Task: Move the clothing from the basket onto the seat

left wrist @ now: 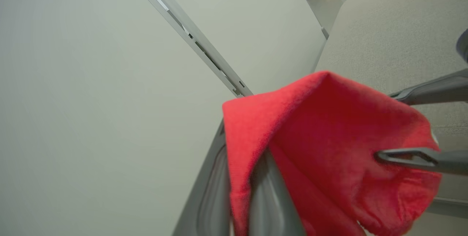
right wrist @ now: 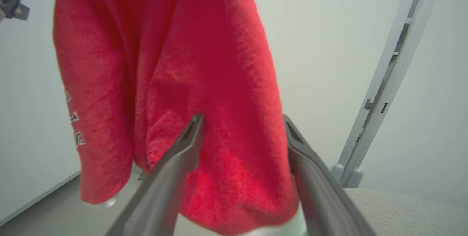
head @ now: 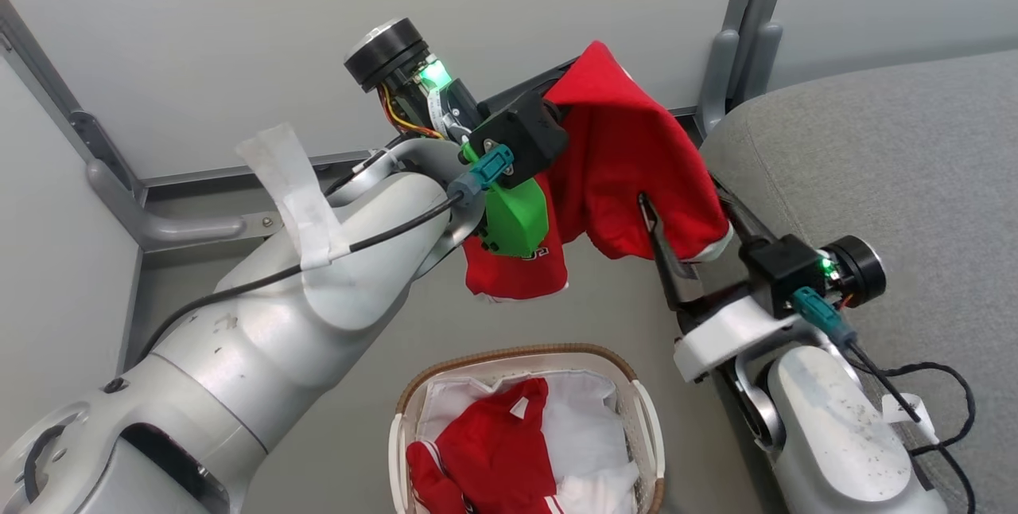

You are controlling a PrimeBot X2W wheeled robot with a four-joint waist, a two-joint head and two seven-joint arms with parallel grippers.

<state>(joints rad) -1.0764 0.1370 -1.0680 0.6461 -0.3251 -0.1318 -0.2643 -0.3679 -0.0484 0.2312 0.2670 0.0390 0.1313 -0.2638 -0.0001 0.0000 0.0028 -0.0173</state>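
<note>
A red piece of clothing [head: 628, 156] hangs in the air with my left gripper [head: 580, 72] shut on its top; the cloth drapes over and hides the fingertips. In the left wrist view the clothing [left wrist: 329, 137] covers my own fingers [left wrist: 270, 199]. My right gripper [head: 680, 192] is open, its two fingers straddling the garment's lower right part [right wrist: 219, 82] with cloth between the jaws [right wrist: 243, 119]. The basket [head: 509, 359] stands on the floor below, holding another red garment [head: 493, 450] on a white liner [head: 588, 434]. The grey seat [head: 875, 164] lies to the right.
Pale grey partition walls stand behind, with metal posts [head: 736, 52] and a floor foot [head: 183, 223]. A black cable [head: 946, 387] loops beside my right forearm over the seat's edge. Grey floor lies between the basket and the walls.
</note>
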